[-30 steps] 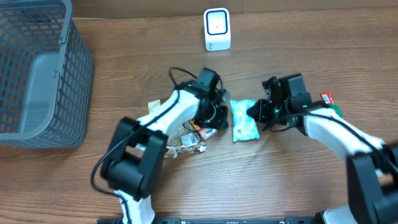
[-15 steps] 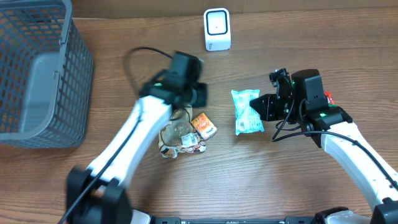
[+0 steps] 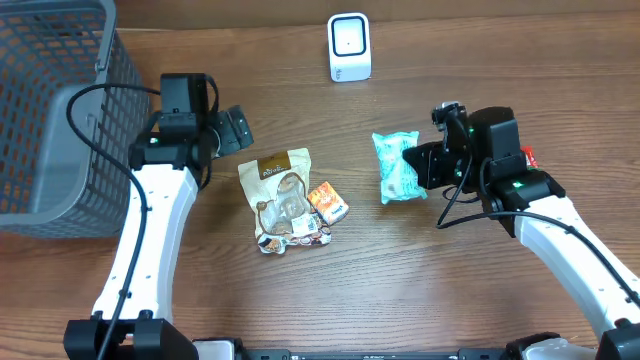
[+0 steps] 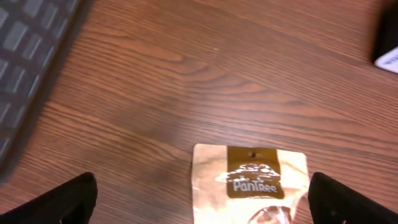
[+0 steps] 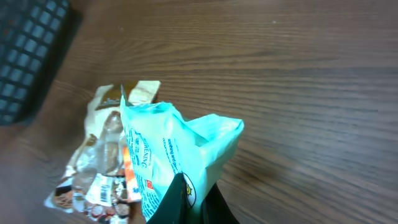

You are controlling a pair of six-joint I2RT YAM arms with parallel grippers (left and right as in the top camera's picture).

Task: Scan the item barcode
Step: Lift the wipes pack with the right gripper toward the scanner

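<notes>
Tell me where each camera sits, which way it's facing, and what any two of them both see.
Overhead: above the table, looking straight down on the grey basket, the white scanner, the open left gripper and the right gripper shut on the teal packet.
Left wrist: behind the left gripper, looking down at the brown pouch; its fingertips frame the bottom corners.
Right wrist: behind the teal packet, facing toward the grey basket; a dark finger shows below.
Shared: all three show the brown pouch.

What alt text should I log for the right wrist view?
The right gripper is shut on the edge of a mint-green packet, filling the lower middle of the view over a wooden table. Behind it on the left lie a brown pouch and smaller wrappers, with a grey basket in the top left corner.
</notes>
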